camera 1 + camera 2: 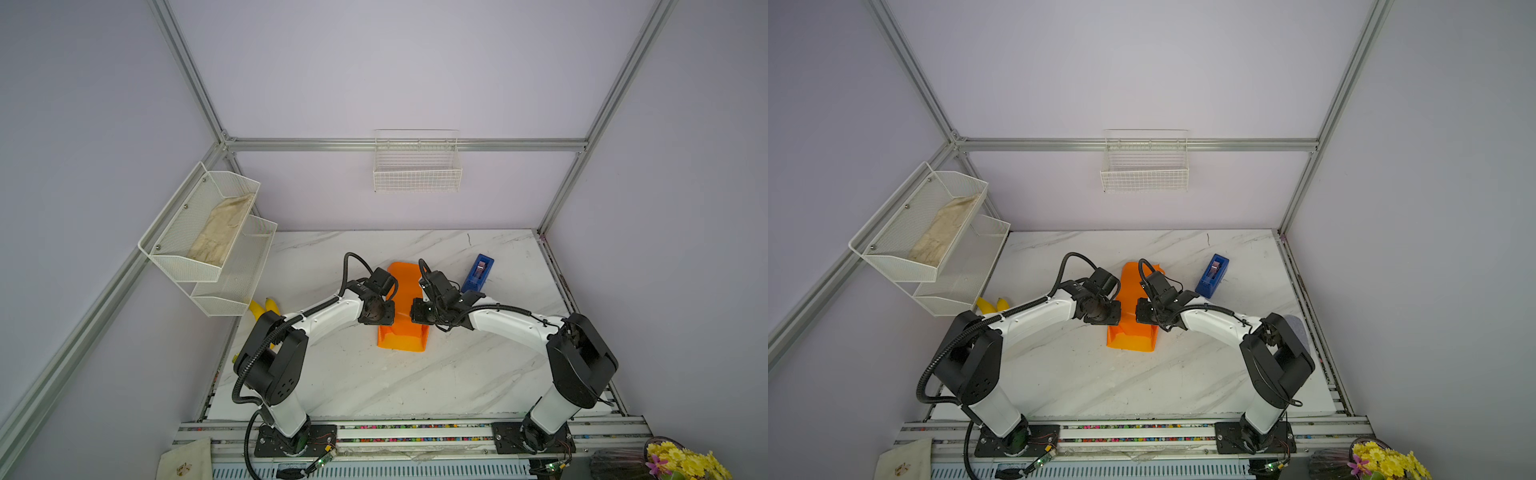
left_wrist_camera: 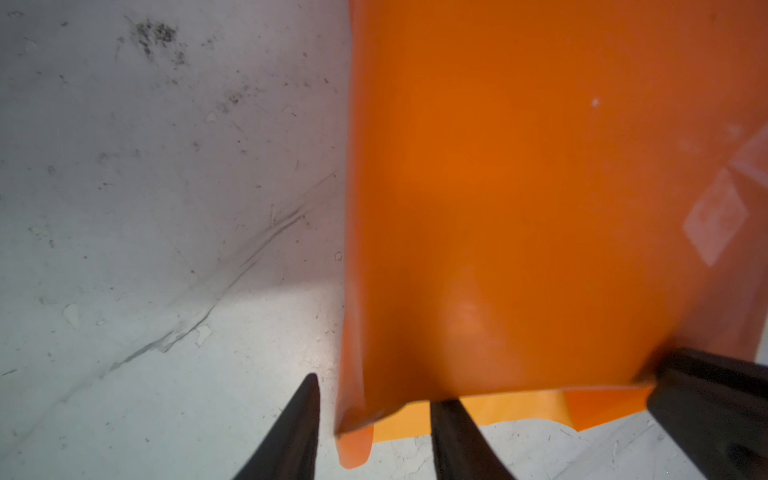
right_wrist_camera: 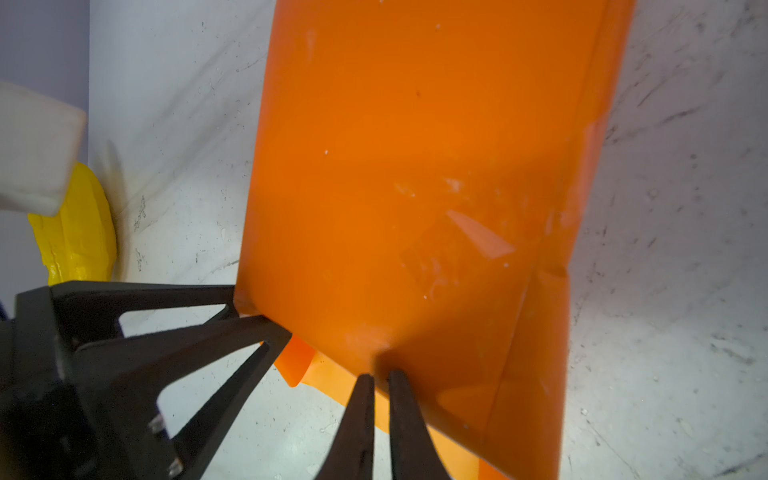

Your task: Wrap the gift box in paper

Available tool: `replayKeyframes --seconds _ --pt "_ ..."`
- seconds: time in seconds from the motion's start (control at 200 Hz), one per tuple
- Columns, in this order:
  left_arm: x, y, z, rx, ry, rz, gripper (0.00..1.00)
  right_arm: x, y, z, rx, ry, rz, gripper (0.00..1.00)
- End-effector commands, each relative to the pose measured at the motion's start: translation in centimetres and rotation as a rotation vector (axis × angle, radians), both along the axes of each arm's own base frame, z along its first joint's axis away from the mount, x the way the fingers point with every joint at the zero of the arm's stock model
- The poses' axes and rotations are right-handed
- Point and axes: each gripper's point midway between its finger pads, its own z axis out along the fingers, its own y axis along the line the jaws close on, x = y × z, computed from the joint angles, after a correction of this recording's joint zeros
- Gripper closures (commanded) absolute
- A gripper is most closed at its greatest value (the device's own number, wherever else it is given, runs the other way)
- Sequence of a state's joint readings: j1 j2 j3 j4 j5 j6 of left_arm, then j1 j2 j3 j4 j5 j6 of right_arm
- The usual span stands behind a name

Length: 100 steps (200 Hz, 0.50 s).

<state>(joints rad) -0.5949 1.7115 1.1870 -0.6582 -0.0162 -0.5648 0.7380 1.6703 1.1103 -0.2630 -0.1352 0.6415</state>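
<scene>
While the paper [image 1: 404, 332] is lying folded in the middle of the surface [image 1: 374, 386], both arms are bending in over it; left pincer [image 2: 374, 390] is standing partly open, straddling its corner without clamping; right pincer [image 3: 380, 374] is pinching its edge, nearly closed (paper is puckering there); blue tape dispenser [image 1: 478, 274] is sitting just beyond the right pincer; gift box hidden in every view.

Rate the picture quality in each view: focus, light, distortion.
Left wrist view: soft focus, paper blurred, bright patch on the table. Right wrist view: sharper, paper partly shadowed. Both top views: evenly lit, wide-angle, frame posts splay outward.
</scene>
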Motion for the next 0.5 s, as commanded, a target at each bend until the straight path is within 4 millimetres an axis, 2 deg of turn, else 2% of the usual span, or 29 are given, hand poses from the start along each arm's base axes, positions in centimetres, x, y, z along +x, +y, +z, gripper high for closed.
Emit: replayKeyframes --seconds 0.0,0.185,0.495 --pt "1.2 -0.8 0.3 -0.038 -0.018 0.011 0.58 -0.3 -0.9 -0.5 -0.051 0.015 -0.017 0.87" --pt "0.9 -0.6 -0.6 -0.025 0.003 0.009 0.63 -0.4 -1.0 -0.4 -0.051 0.015 -0.017 0.87" --pt "1.3 -0.7 -1.0 -0.02 0.0 0.015 0.77 -0.4 -1.0 -0.1 -0.05 0.012 -0.017 0.87"
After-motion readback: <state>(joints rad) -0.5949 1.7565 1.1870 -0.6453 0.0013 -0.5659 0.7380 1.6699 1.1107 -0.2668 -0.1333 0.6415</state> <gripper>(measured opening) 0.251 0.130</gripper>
